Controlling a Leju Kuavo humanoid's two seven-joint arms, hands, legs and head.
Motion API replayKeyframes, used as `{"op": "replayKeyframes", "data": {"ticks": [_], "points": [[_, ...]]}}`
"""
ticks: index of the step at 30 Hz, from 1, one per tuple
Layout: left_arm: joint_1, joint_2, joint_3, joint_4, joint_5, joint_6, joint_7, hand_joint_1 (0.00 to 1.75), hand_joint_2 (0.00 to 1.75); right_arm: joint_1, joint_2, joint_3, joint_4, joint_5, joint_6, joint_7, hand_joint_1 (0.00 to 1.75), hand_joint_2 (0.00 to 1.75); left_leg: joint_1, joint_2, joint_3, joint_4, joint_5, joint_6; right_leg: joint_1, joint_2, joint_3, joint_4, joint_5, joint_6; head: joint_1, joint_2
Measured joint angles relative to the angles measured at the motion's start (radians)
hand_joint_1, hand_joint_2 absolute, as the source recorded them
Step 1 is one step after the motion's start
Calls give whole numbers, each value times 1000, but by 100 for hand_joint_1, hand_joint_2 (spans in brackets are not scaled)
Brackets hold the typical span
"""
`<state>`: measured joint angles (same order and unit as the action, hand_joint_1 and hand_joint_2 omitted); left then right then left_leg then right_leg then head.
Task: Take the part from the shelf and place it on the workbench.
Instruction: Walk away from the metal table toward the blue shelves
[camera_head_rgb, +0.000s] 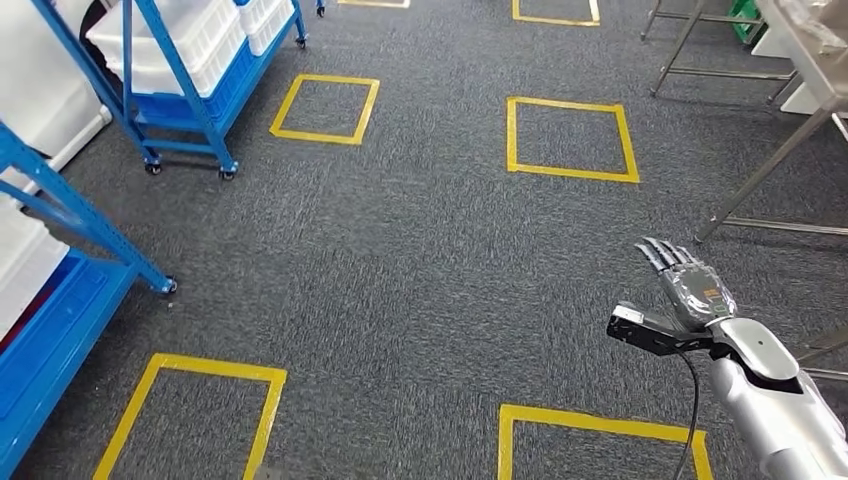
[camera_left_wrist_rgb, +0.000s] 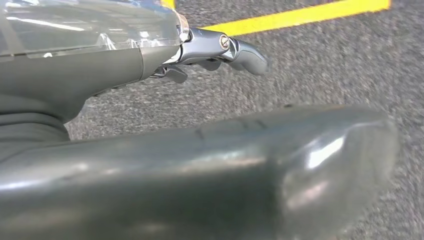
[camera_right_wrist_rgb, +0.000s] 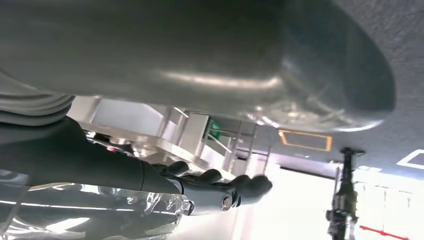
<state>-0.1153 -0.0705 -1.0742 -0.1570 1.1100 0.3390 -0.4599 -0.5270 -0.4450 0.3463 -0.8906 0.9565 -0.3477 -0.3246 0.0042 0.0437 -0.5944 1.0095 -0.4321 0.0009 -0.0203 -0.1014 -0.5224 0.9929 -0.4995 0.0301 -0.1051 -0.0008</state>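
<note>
Evidently both hands carry nothing: the right hand (camera_head_rgb: 690, 285) is raised with fingers outstretched, the left hand (camera_left_wrist_rgb: 220, 50) hangs empty, presumably walking; blue shelf (camera_head_rgb: 190, 80) lies far ahead-left, part indistinguishable.

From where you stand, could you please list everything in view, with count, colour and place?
Shelf carts: two, blue frames; one far left holding white bins, one at the near left edge.
Floor squares: two full ones, yellow tape outlines, spread over the grey carpet; more cut off at the near and far edges.
Metal table legs: silver, far right.
Right hand: one, dark fingers stretched out, holding nothing, low right above the carpet.
Left hand: one, grey, nothing in it, hanging over the carpet near a yellow line.
</note>
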Motion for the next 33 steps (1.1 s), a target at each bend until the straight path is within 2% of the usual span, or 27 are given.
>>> {"op": "replayKeyframes", "data": {"ticks": [2,3,4,5,6,7,8,9,10,11,12,13,15,16,18,19,20,21,22,23,24,25,27,28,30,31,33], "points": [[-1,0,0,0,0,0,0,0,0,1,1,1,1,1,-1,0,0,0,0,-20,1,-10,5,18,-8,27,-13,29,-24,8,0,0],[-3,0,0,0,0,0,1,0,0,2,0,1,1,2,-1,1,0,0,0,-29,2,-13,7,25,-10,52,-35,74,-51,8,0,0],[-4,0,0,0,0,0,2,0,0,4,-1,1,3,2,-1,3,0,0,-3,-39,2,-14,8,30,-9,77,-68,141,-83,6,0,0],[-5,-1,0,0,0,0,5,0,0,9,-1,1,4,3,-1,4,0,0,-6,-50,1,-14,9,34,-7,90,-110,218,-112,4,0,0],[-6,-1,0,0,0,0,8,0,0,14,-2,1,6,4,-1,6,0,0,-9,-63,1,-14,9,36,-4,95,-146,280,-127,1,0,0],[-6,-1,0,0,0,0,12,0,0,19,-2,1,7,5,0,8,0,0,-13,-76,1,-12,9,38,-1,98,-168,309,-121,-3,0,0],[-6,-1,0,0,0,0,14,0,0,22,-2,1,8,7,2,8,0,0,-16,-88,1,-11,9,38,3,100,-172,299,-97,-9,0,0],[-7,-1,0,0,0,0,16,0,0,22,-2,1,8,9,3,8,0,0,-18,-100,2,-9,9,39,6,104,-156,248,-57,-16,0,0],[-8,0,0,0,0,0,17,0,0,21,-2,1,8,10,4,8,0,0,-20,-111,1,-6,8,39,8,116,-130,177,-14,-23,0,0],[-10,-1,0,0,0,0,18,0,0,18,-2,1,9,12,4,8,0,0,-22,-121,-1,-2,7,38,10,133,-104,112,16,-30,0,0],[-11,-1,0,0,0,0,19,0,0,14,-2,1,10,14,5,8,0,0,-23,-131,-4,2,6,36,11,146,-84,64,34,-34,0,0],[-11,-1,0,0,1,0,21,0,0,11,-2,1,11,15,7,8,0,0,-23,-140,-8,4,6,33,13,155,-75,40,39,-37,0,0],[-7,-1,0,0,4,-1,26,0,0,2,2,2,16,18,9,4,0,0,-23,-154,-15,3,8,25,13,144,-71,31,38,-40,0,0],[-5,-1,0,0,5,-1,29,0,0,-3,5,3,20,18,9,1,0,0,-24,-147,-17,7,4,21,11,135,-68,26,41,-44,0,0],[-4,-1,0,0,4,-1,30,0,0,-12,13,4,28,18,8,-2,0,0,-25,-104,-41,60,-33,10,6,116,-63,16,45,-52,0,0],[-5,0,0,0,3,-1,30,0,0,-14,16,5,32,18,7,-2,0,0,-22,-79,-66,118,-65,4,7,106,-61,14,46,-54,0,0],[-6,0,0,0,1,-1,30,0,0,-15,17,5,36,18,6,-2,0,0,-18,-65,-99,188,-98,-2,7,95,-61,14,45,-56,0,0],[-6,0,0,0,1,-1,31,0,0,-14,19,6,39,17,6,-2,0,0,-12,-59,-129,250,-121,-7,7,83,-61,14,44,-56,0,0],[-6,0,0,0,1,0,31,0,0,-14,21,6,42,17,6,-2,0,0,-7,-55,-147,286,-127,-13,7,72,-60,14,43,-55,0,0],[-5,0,0,0,1,0,32,0,0,-14,24,7,45,18,5,-1,0,0,-2,-52,-144,282,-114,-17,6,61,-59,14,41,-54,0,0],[-5,0,0,0,2,1,33,0,0,-14,28,8,47,20,6,0,0,0,3,-45,-122,237,-85,-21,5,51,-57,15,40,-51,0,0],[-5,0,0,0,2,2,34,0,0,-16,31,9,49,22,6,1,0,0,6,-33,-85,166,-49,-23,4,42,-55,16,37,-47,0,0],[-8,0,0,0,2,4,34,0,0,-23,34,9,52,27,7,3,0,0,2,0,-21,41,-6,-18,6,26,-51,19,31,-37,0,0],[-8,0,0,0,2,5,35,0,0,-27,34,9,53,28,8,3,0,0,-1,8,-8,11,0,-11,8,18,-50,20,30,-31,0,0],[-8,1,0,0,1,8,35,0,0,-32,35,9,55,27,10,4,0,0,-6,-7,-7,2,1,6,9,2,-47,19,28,-20,1,0],[-7,1,0,0,1,11,36,0,0,-33,35,9,55,25,11,4,0,0,-6,-16,-6,-2,4,12,6,5,-45,22,24,-13,1,0],[-8,3,0,0,0,16,37,0,0,-33,33,9,56,21,12,4,0,0,-5,-34,-1,-11,10,27,-1,42,-62,66,-9,-6,1,0]]}}
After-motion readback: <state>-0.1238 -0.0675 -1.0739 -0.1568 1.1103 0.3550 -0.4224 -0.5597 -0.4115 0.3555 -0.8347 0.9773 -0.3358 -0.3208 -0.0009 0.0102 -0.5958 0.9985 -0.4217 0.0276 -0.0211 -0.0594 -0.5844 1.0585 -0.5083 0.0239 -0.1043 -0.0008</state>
